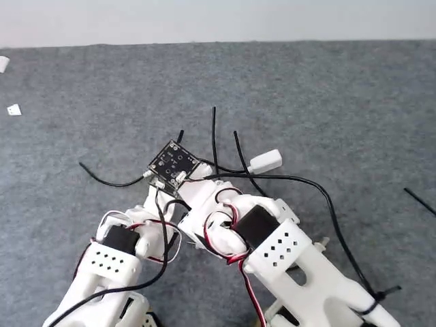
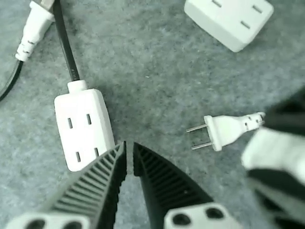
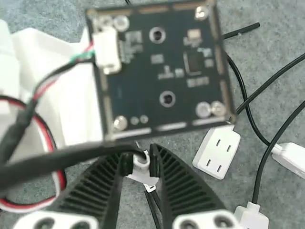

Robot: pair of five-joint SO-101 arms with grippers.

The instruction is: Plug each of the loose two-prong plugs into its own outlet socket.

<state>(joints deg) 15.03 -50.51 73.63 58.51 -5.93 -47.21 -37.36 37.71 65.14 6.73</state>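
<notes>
The right pincer [image 3: 139,162] pinches a white two-prong plug [image 2: 224,133]. The left pincer [image 2: 128,149], pressed together, hangs beside a white rectangular outlet socket [image 2: 83,126]. A second white socket [image 1: 266,162] lies three o'clock of the black circuit board [image 1: 174,162].

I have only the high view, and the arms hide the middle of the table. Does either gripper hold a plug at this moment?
Observer: Yes. The right gripper is shut on a white two-prong plug.
Operator: Where do its prongs point?
Observer: Toward the outlet with the black cord. There is a gap between them, and the prongs are not in any socket.
Operator: And the left gripper?
Observer: The left gripper is shut and empty, with its tips at that outlet's corner.
</notes>
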